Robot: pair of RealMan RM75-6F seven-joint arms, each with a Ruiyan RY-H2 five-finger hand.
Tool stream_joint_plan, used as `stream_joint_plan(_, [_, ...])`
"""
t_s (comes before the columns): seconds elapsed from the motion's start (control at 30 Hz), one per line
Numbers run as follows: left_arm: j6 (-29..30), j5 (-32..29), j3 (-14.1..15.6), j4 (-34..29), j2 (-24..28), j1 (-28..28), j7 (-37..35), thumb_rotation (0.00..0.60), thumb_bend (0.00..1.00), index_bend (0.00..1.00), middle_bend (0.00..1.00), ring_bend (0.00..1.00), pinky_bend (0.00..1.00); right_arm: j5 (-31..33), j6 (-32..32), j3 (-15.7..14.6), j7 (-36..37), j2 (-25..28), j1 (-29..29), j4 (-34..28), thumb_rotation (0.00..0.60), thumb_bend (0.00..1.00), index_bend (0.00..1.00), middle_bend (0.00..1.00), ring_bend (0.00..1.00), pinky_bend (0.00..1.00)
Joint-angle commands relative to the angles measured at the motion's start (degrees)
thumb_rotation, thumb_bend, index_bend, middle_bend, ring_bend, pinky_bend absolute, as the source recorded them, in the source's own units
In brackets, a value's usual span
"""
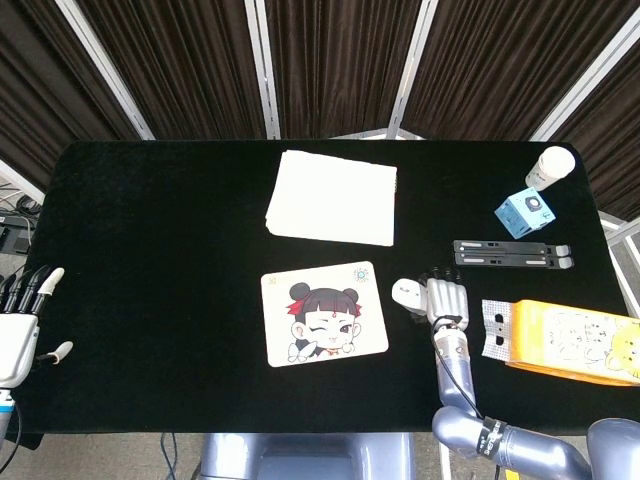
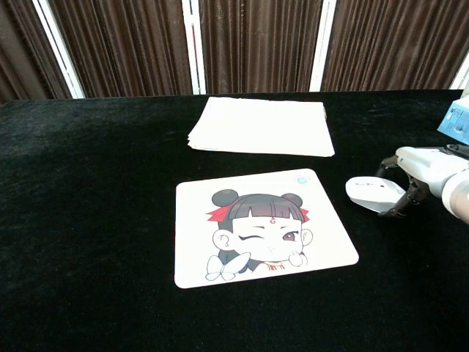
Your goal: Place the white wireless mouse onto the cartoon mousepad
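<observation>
The white wireless mouse (image 1: 405, 291) (image 2: 372, 193) sits just right of the cartoon mousepad (image 1: 323, 314) (image 2: 260, 227), close to the pad's upper right corner and apart from it. My right hand (image 1: 446, 300) (image 2: 423, 170) grips the mouse from its right side, dark fingers curled around its far end and near edge. Whether the mouse touches the black table (image 1: 150, 250) I cannot tell. My left hand (image 1: 22, 322) hangs off the table's left edge, fingers apart and empty; the chest view does not show it.
A stack of white paper (image 1: 333, 197) (image 2: 260, 126) lies behind the pad. On the right are a blue box (image 1: 526, 211), a white cup (image 1: 550, 167), a black folding stand (image 1: 512, 254) and an orange packet (image 1: 570, 340).
</observation>
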Motion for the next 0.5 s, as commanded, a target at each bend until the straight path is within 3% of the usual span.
stream_joint_plan(0.03, [-0.01, -0.02, -0.02, 0.0, 0.01, -0.02, -0.01, 0.6, 0.0, 0.0, 0.0, 0.0, 0.0, -1.12, 0.6, -0.16, 0.48, 0.17, 0.06, -1.67, 0.6, 0.35, 0.48, 0.12, 0.0, 0.0])
stream_joint_plan(0.5, [-0.28, -0.08, 0.09, -0.13, 0.21, -0.07, -0.22, 0.6, 0.0, 0.0, 0.0, 0.0, 0.0, -1.06, 4.82, 0.74, -2.8, 0.17, 1.63, -9.25, 0.6, 0.32, 0.48, 0.12, 0.0, 0.0])
